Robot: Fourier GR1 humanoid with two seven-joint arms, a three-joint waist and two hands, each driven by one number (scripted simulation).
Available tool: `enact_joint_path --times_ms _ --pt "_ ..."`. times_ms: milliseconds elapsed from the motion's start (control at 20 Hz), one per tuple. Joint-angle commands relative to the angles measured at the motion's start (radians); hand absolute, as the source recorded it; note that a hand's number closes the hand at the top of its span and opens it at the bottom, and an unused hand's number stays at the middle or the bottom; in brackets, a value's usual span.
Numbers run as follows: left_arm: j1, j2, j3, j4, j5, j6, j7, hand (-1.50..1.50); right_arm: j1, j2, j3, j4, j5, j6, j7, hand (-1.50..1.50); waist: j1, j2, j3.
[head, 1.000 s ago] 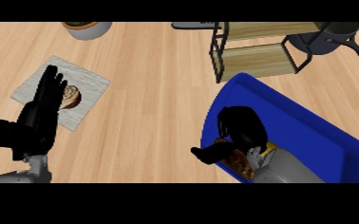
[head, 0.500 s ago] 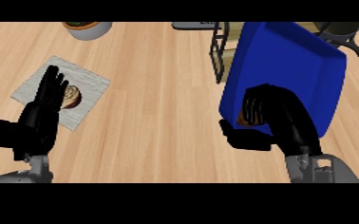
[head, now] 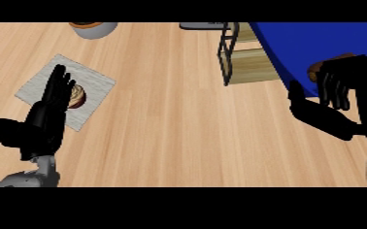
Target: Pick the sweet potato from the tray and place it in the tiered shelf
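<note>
**Right hand is over the sweet potato at the right edge, beside the shelf**

At the far left of the frame, the left hand (head: 44, 114) rests open with its fingers straight and pointing up the picture. Its fingertips overlap a grey cloth (head: 43, 85) that lies flat on the wooden counter (head: 165, 116). A small round brown and white thing (head: 77, 97) sits on the cloth, partly hidden by the fingers; what it is cannot be told.

In the upper left, a grey bowl (head: 94, 29) stands at the top edge of the counter, cut off by the frame, with something orange-brown showing at its rim.

The middle of the counter is bare wood.

Right of centre, in the upper part of the frame, stands the tiered shelf (head: 243, 58), with thin dark metal posts and light wooden boards. A flat grey thing (head: 201, 25) lies just left of its top, at the upper edge.

A blue tray (head: 315, 43) fills the upper right corner and covers part of the shelf's right side.

At the right edge, the right hand (head: 331, 102) has its fingers curled over the sweet potato (head: 320, 69), a brown lump that shows above the fingers against the blue of the tray. The thumb reaches out below, towards the left. The sweet potato sits to the right of the shelf, not on its boards.
</note>
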Motion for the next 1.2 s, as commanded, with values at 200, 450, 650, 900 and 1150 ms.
enact_joint_path --times_ms 200,450,650,900,1150 --pt "0.024 0.0 0.014 -0.067 -0.011 -0.029 0.044 0.0 -0.108 0.028 -0.128 0.222 0.04 -0.028 -0.104 1.5 0.018 0.003 0.0" --pt "-0.021 -0.056 -0.02 -0.006 -0.058 -0.003 0.025 0.0 -0.074 0.043 -0.197 0.369 0.044 -0.112 -0.291 1.5 0.012 0.004 0.001" --pt "-0.094 -0.022 0.042 0.043 -0.023 -0.043 0.042 0.0 -0.166 0.054 -0.215 0.595 0.071 -0.175 -0.429 1.5 0.015 0.006 0.001" --pt "-0.025 -0.034 0.049 0.007 -0.03 -0.056 0.019 0.0 -0.27 0.039 -0.31 0.785 0.029 -0.217 -0.547 1.5 0.017 0.005 0.001" --pt "-0.082 -0.07 0.019 0.031 -0.088 -0.024 0.051 0.0 -0.346 0.115 -0.28 0.95 0.092 -0.33 -0.619 1.5 0.015 0.005 0.001"
